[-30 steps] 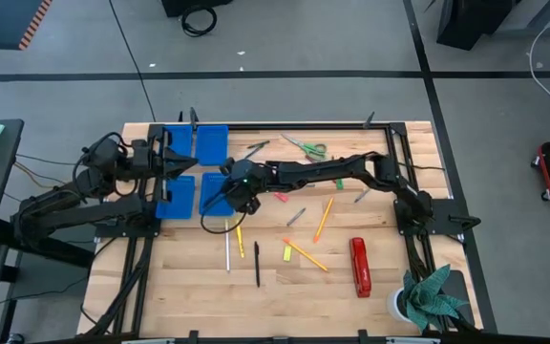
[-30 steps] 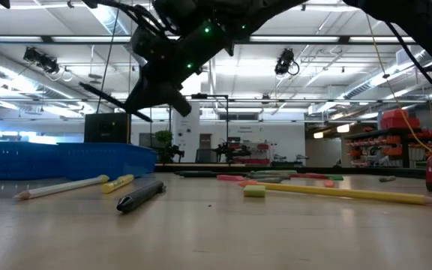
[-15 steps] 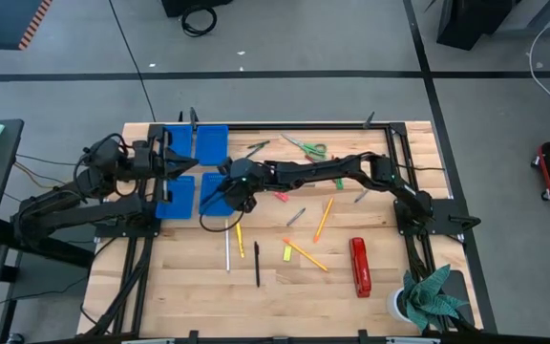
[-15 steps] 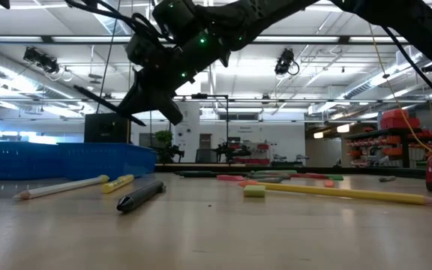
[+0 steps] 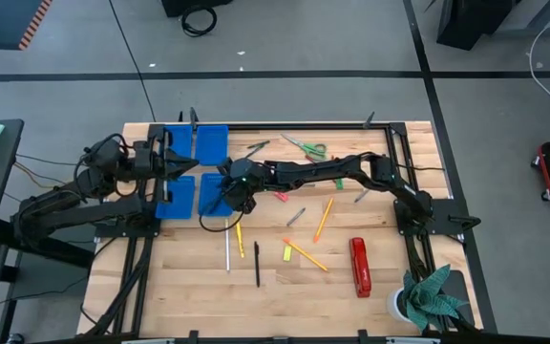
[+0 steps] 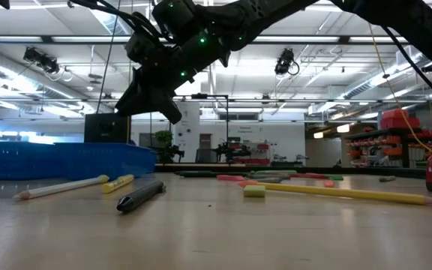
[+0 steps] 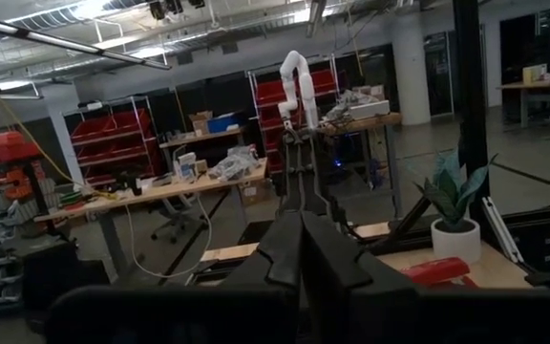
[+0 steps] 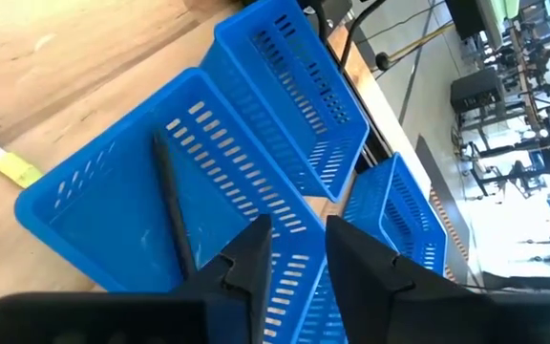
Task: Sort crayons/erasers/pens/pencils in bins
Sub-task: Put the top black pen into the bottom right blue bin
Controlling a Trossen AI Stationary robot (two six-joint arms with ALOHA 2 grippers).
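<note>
Four bright-blue slotted plastic bins sit in a block at the table's left end. Nearest the low camera lie a white pencil, a dark pen and a small yellow eraser; farther back lie a long yellow pencil and other scattered sticks. The right gripper hangs over the nearer right-hand bin — its fingers stand apart, gripping nothing — and a thin black pen lies on that bin's floor. The left gripper waits high above the bins, fingers pressed together.
</note>
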